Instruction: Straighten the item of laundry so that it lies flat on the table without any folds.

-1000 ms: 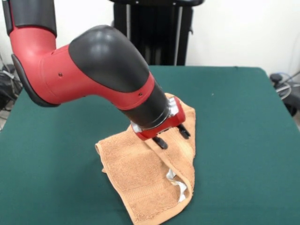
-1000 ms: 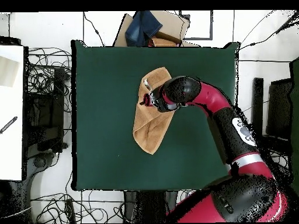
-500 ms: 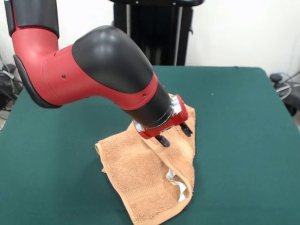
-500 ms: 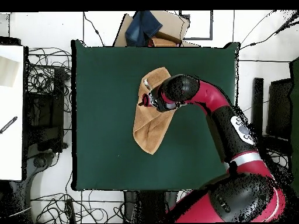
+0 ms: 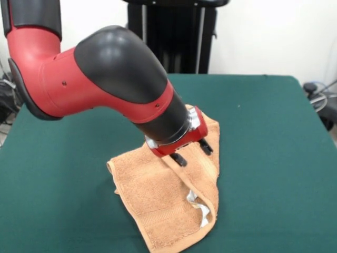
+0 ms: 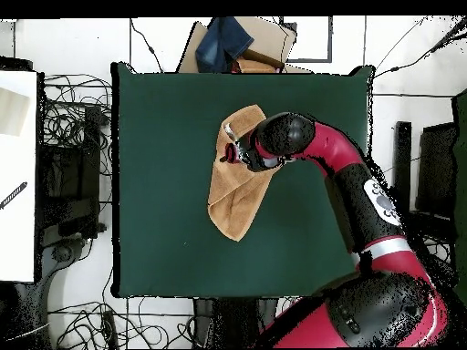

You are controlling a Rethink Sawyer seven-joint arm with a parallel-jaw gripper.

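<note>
one towel (image 5: 158, 195) on the table (image 5: 263, 158), light orange-tan terry, lying roughly mid-table and folded lengthwise into a long narrow wedge. small white label (image 5: 202, 211) showed along the folded right-hand edge in the front view, near the end closest to the camera. gripper (image 5: 192, 154) hung just over the upper layer, close to the fold line, its two dark fingers (image 5: 179, 159) spread apart with nothing between them. could not tell whether the tips touched the pile or sat just above it. overhead view put the gripper (image 6: 230, 156) over the towel's (image 6: 230, 191) half farther from the robot's base, toward one long edge. judgement: step still to come was taking hold of the top layer so it could be peeled open. to do it well, the fingers should pinch only the upper ply near its free edge, not both layers, then carry it sideways across the fold, low and slow, so the lower ply stays put by its own drag on the felt. grabbing both plies would only drag the whole bundle.
</note>
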